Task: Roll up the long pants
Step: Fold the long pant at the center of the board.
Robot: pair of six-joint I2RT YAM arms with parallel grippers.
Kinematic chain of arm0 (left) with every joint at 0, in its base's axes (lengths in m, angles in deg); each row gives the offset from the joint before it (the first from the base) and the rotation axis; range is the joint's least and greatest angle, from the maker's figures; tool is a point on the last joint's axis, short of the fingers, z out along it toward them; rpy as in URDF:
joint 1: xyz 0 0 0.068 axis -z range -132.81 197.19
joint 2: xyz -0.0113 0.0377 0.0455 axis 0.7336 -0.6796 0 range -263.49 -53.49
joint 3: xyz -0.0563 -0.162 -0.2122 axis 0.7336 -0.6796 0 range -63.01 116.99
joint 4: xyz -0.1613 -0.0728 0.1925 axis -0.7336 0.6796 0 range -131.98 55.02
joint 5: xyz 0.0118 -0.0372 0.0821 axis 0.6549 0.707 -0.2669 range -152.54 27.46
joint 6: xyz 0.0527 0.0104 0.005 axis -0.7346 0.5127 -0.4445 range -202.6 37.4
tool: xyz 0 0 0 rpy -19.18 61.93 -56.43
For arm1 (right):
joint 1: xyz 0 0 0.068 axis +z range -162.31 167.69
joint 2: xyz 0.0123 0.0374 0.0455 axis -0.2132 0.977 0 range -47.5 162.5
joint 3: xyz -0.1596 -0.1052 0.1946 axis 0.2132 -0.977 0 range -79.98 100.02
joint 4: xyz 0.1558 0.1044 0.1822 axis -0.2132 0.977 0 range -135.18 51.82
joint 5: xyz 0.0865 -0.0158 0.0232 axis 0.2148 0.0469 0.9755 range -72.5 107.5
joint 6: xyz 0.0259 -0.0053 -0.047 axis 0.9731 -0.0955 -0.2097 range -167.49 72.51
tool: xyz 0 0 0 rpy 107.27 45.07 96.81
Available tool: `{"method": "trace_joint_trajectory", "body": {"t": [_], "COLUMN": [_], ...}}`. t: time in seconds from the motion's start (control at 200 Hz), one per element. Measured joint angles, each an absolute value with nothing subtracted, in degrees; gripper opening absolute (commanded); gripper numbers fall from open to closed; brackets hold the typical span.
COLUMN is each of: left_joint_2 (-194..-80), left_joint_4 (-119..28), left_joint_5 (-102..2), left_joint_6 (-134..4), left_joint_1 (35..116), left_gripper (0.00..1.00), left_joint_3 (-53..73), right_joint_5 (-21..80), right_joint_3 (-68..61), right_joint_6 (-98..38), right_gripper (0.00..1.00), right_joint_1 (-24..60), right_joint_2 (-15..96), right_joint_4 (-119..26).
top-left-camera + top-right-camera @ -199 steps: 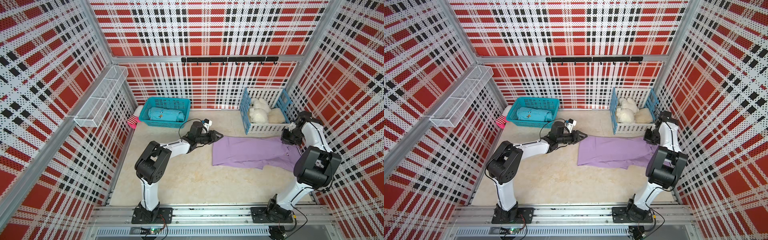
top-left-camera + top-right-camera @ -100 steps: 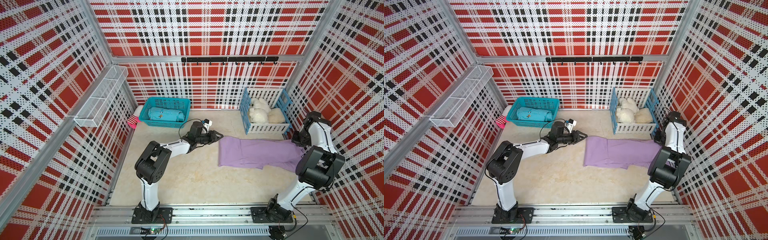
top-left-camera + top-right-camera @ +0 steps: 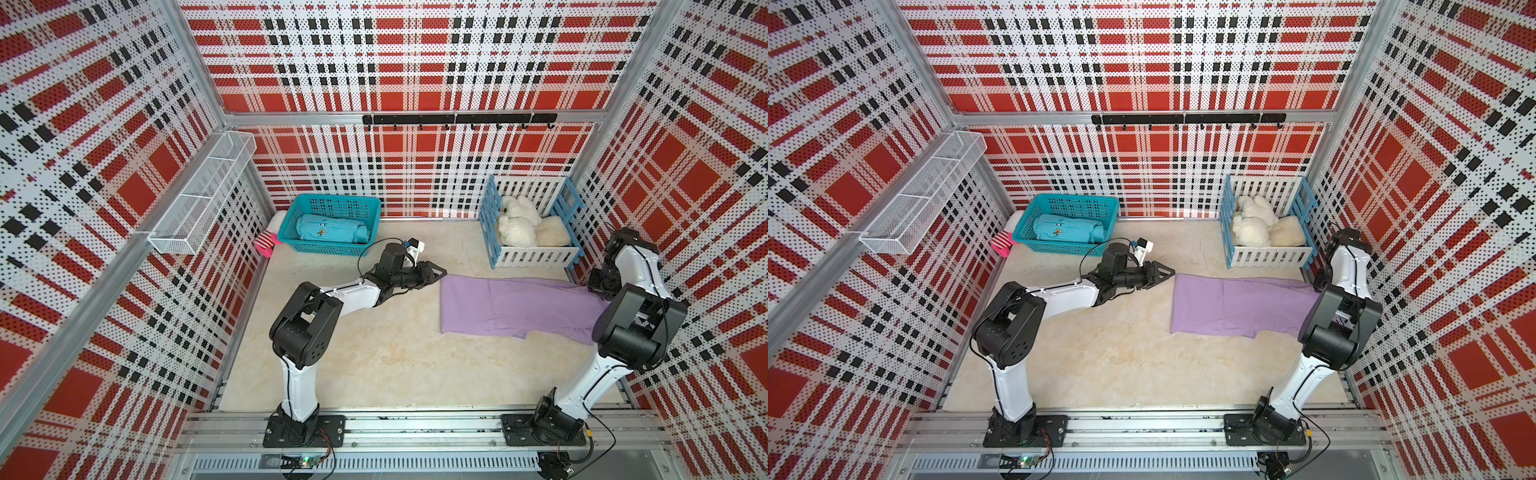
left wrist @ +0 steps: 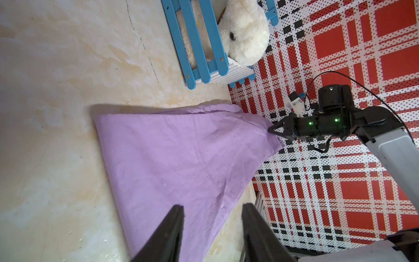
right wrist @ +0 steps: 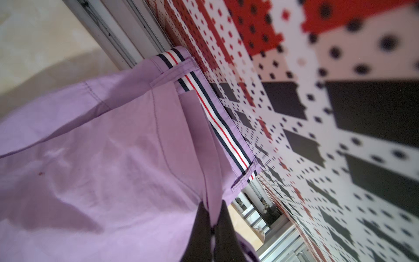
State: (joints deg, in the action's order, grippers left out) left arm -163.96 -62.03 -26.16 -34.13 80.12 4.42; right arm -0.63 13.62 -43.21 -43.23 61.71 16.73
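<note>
In both top views we see the long pants [image 3: 511, 307] [image 3: 1237, 305] spread flat along the bench's right side, just in front of the slatted crate [image 3: 536, 257], with the waistband end up against the right edge. The left gripper [image 3: 439, 272] sits just beside the leg-end corner. From the left wrist, its jaws stand apart and empty, and the right gripper [image 4: 271, 130] pinches the far end of the cloth. From the right wrist, that gripper's fingers [image 5: 201, 226] are clamped on the fabric by the striped waistband [image 5: 217, 122].
</note>
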Motion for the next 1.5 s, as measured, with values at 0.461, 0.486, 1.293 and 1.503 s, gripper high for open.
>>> {"method": "trace_joint_trajectory", "body": {"t": [0.461, 0.486, 1.293, 1.503], "left_joint_2": [-172.1, -172.1, -185.4, -189.8], "left_joint_4": [-61.9, -61.9, -61.1, -61.2], "left_joint_5": [-25.2, -25.1, -23.5, -23.1], "left_joint_6": [-34.0, -34.0, -32.5, -30.6], "left_joint_1": [85.2, 85.3, 86.5, 86.9], "left_gripper": [0.46, 0.46, 0.45, 0.43], "left_joint_3": [8.7, 8.7, 20.8, 24.8], "right_joint_5": [-5.5, -5.7, -9.0, -7.8], "right_joint_3": [9.2, 9.0, 5.4, 5.5], "right_joint_6": [-44.6, -44.9, -46.3, -44.8], "right_gripper": [0.0, 0.0, 0.42, 0.42], "right_joint_1": [-43.2, -43.2, -42.4, -38.9], "right_joint_2": [64.5, 64.7, 60.6, 53.7], "right_joint_4": [8.8, 8.3, 1.0, 2.2]}}
